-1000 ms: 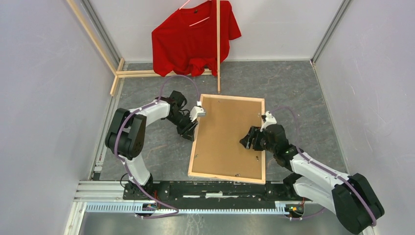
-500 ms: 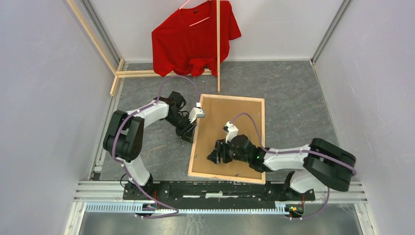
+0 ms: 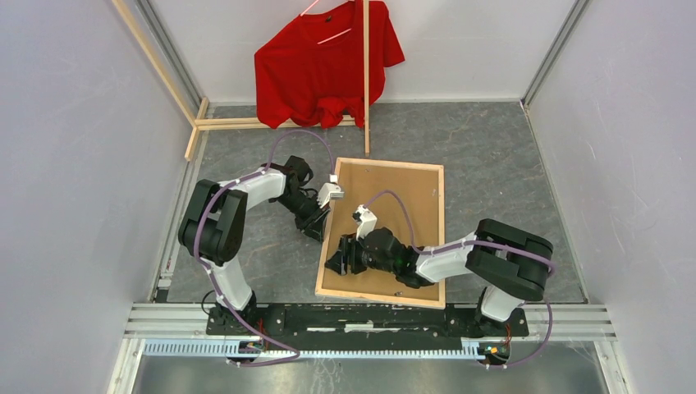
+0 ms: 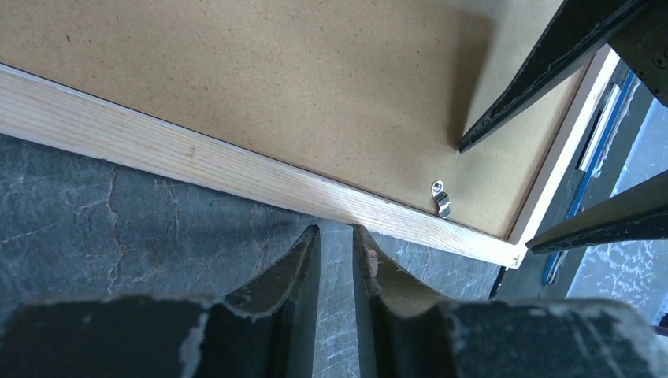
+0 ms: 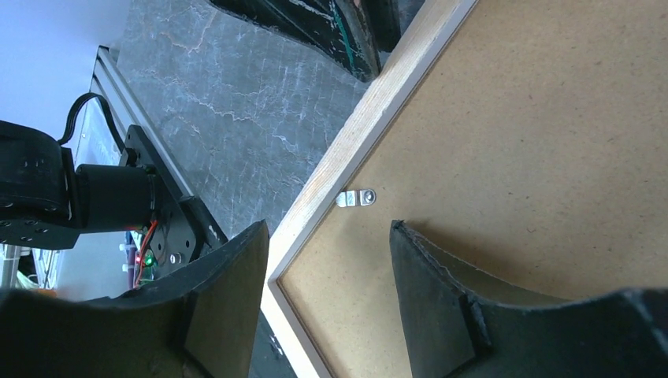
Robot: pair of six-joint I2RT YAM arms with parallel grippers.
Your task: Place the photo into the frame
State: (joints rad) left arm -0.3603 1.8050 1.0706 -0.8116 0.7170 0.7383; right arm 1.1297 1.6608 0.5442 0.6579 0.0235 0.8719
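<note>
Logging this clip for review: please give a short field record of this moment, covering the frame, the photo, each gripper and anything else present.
frame: lies flat on the table, bare wood side up
backing board: brown, seated inside the frame
photo: not visible in any view
left gripper: over the table beside the frame's left rim, fingers nearly together, holding nothing
right gripper: open, above the board's near-left corner, close to a metal clip
background: red shirt hanging at the far wall
</note>
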